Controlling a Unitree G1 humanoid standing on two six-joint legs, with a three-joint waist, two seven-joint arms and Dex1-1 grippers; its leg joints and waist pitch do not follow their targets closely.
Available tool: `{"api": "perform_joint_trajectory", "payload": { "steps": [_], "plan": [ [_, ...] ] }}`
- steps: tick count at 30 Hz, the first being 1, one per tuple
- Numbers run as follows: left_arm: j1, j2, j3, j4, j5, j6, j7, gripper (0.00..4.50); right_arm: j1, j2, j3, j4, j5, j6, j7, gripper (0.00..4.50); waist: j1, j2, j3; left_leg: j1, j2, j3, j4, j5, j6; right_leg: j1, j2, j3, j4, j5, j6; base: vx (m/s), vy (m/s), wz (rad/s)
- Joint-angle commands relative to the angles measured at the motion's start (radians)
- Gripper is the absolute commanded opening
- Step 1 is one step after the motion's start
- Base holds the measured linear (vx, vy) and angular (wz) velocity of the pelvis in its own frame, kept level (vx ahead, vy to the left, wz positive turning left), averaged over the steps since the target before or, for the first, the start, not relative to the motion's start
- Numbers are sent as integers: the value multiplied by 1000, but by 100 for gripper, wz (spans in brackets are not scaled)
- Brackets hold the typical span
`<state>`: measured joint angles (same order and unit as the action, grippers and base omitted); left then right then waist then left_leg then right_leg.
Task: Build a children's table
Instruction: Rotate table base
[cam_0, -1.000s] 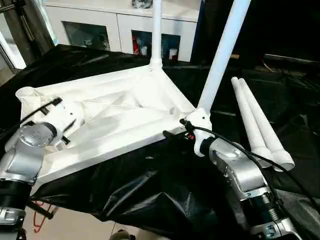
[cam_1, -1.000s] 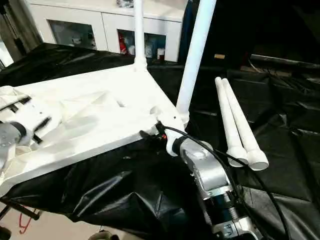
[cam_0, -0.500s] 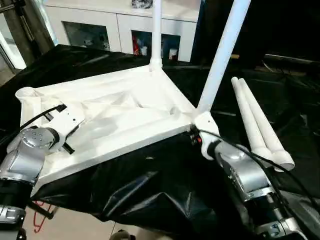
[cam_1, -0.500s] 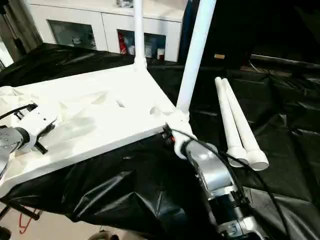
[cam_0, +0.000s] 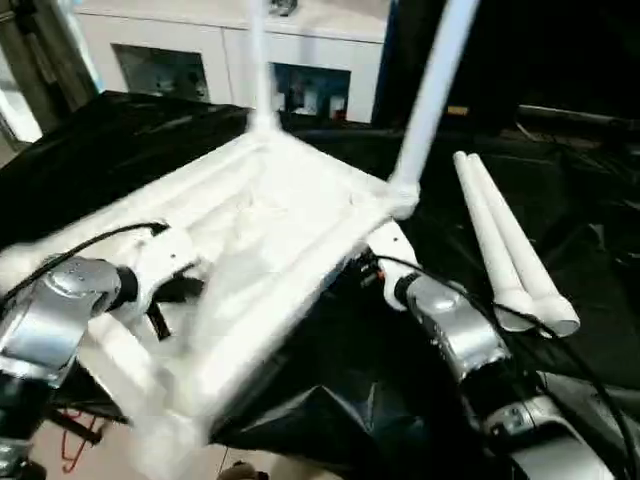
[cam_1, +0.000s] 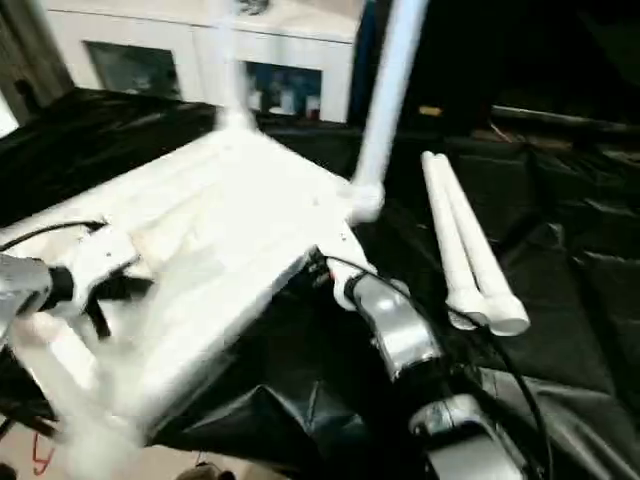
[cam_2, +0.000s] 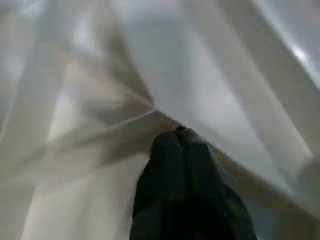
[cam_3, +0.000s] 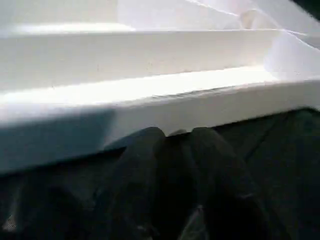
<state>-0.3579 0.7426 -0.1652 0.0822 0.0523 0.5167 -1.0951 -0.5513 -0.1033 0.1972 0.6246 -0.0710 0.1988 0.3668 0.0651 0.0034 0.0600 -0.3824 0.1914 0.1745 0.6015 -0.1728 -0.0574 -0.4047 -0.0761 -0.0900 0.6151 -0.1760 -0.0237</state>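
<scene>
Both forearms are silver metal cylinders with rounded joints. A thin black cable runs along each to a white wrist housing. The left end effector and right end effector each have two black fingers.

Left gripper comes up from the bottom middle of the frame, black fingers pressed together, tips right against a rib on the table's white underside, blurry all around.

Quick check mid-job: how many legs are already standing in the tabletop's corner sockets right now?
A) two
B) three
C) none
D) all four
A: two legs rise from corner sockets of the upturned tabletop, while two loose legs lie side by side on the black sheet beside it.
</scene>
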Motion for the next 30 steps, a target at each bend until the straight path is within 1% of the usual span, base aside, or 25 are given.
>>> {"api": "perform_joint_trajectory", "payload": {
  "steps": [1,2,4,5,6,9,10,11,12,14,15,16,17,18,19,20,21,22,23,24,25,26,27,28,30],
  "plan": [
    [-1,-10,-48,-63,-57,8,-77,0,-30,17,11,-6,14,-43,24,95,-1,12,-70,22,38,-14,-80,-222,-32,49,-73,63,-56,-149,-216,0,0,0],
    [-7,-20,-77,-73,-65,3,-112,0,-36,18,8,7,12,-55,28,80,-2,12,-69,22,38,-14,-81,-224,-31,49,-73,62,-58,-152,-216,0,0,0],
    [-17,-35,-94,-70,-68,-1,-123,0,-37,16,7,9,12,-59,31,68,-8,14,-69,23,37,-12,-80,-229,-29,49,-71,63,-61,-160,-215,0,0,0],
    [-30,-52,-106,-66,-73,4,-127,0,-38,15,8,10,12,-61,36,68,-8,13,-69,24,37,-12,-80,-232,-29,49,-71,63,-61,-163,-215,0,0,0],
    [-44,-67,-119,-60,-71,2,-130,0,-37,14,9,9,12,-62,41,58,-8,16,-70,24,37,-13,-79,-231,-30,51,-72,63,-60,-164,-214,0,0,0],
    [-82,-97,-144,-30,-58,-5,-128,0,-39,16,9,20,13,-79,48,35,-7,14,-70,25,37,-12,-79,-244,-32,50,-71,63,-63,-181,-210,0,0,0],
    [-117,-125,-148,21,-43,-27,-102,0,-38,20,7,26,12,-90,51,24,-7,19,-70,24,36,-13,-78,-246,-33,51,-71,63,-64,-187,-207,0,0,0],
    [-117,-125,-148,21,-43,-27,-102,0,-38,20,7,26,12,-90,51,24,-9,16,-68,24,33,-12,-79,-253,-33,50,-69,63,-68,-199,-203,0,0,0],
    [-138,-141,-149,52,-34,-42,-84,0,-38,22,7,28,10,-94,53,11,-8,14,-70,24,34,-13,-78,-251,-33,52,-70,62,-68,-202,-201,0,0,0],
    [-201,-180,-139,176,12,-114,10,0,-36,25,7,27,4,-102,49,0,-6,14,-72,26,34,-14,-77,-259,-35,52,-71,62,-69,-210,-194,0,0,0],
    [-222,-190,-137,221,29,-138,44,0,-34,25,7,25,3,-103,48,0,-10,12,-70,21,32,-14,-78,-259,-32,53,-67,61,-71,-213,-189,0,0,0],
    [-262,-200,-134,298,57,-176,109,0,-28,24,3,14,4,-101,43,0,-5,14,-73,25,34,-15,-77,-259,-31,52,-71,61,-71,-213,-187,0,0,0],
    [-280,-200,-138,328,72,-188,137,0,-25,23,1,9,4,-99,42,0,-8,11,-70,22,31,-14,-77,-263,-28,52,-67,60,-73,-223,-182,0,0,0],
    [-291,-201,-141,345,81,-193,153,0,-23,21,-1,5,5,-98,42,0,-6,12,-72,25,33,-17,-78,-276,-30,52,-69,59,-73,-240,-176,0,0,0],
    [-302,-204,-139,366,87,-198,171,0,-21,19,-2,1,6,-96,43,0,-10,9,-71,17,35,-21,-81,-275,-31,58,-73,58,-71,-251,-173,0,0,0],
    [-326,-216,-135,419,95,-217,212,0,-15,15,-5,-10,8,-93,43,0,-10,11,-71,16,35,-21,-80,-275,-31,58,-73,57,-73,-260,-171,0,0,0],
    [-345,-231,-123,467,97,-232,262,0,-9,12,-8,-20,9,-91,43,0,-8,11,-71,26,35,-18,-77,-286,-31,48,-72,58,-78,-269,-172,0,0,0],
    [-359,-243,-115,499,98,-241,296,0,-5,9,-11,-26,10,-89,44,0,-6,6,-71,24,34,-17,-76,-279,-29,50,-71,59,-78,-262,-174,0,0,0],
    [-375,-252,-115,542,112,-260,343,0,-2,7,-14,-32,12,-89,43,0,-5,7,-73,23,35,-18,-76,-272,-29,52,-73,59,-75,-257,-176,0,0,0],
    [-375,-252,-115,542,112,-260,343,0,-2,7,-14,-32,12,-89,43,0,-3,7,-73,22,35,-17,-76,-264,-25,51,-72,58,-75,-248,-174,0,0,0],
    [-399,-270,-121,622,140,-316,423,0,5,1,-19,-43,13,-87,45,0,-2,7,-74,21,35,-18,-76,-257,-22,52,-71,58,-75,-239,-171,0,0,0],
    [-408,-279,-121,658,151,-334,465,0,8,-2,-21,-50,13,-86,46,0,-1,5,-77,21,34,-18,-75,-241,-18,54,-70,58,-71,-211,-169,0,0,0],
    [-413,-286,-122,687,164,-366,512,0,11,-6,-24,-60,14,-84,47,0,-1,6,-78,19,34,-17,-74,-232,-15,55,-71,58,-70,-197,-171,0,0,0],
    [-422,-294,-118,723,170,-401,557,0,14,-11,-30,-74,16,-80,47,0,2,9,-80,19,36,-18,-72,-211,-6,55,-73,58,-68,-165,-179,0,0,0],
    [-428,-303,-108,755,179,-468,627,0,22,-27,-41,-115,22,-67,52,0,3,7,-82,15,36,-18,-71,-188,4,59,-70,57,-64,-115,-183,0,0,0]
  ]
}}
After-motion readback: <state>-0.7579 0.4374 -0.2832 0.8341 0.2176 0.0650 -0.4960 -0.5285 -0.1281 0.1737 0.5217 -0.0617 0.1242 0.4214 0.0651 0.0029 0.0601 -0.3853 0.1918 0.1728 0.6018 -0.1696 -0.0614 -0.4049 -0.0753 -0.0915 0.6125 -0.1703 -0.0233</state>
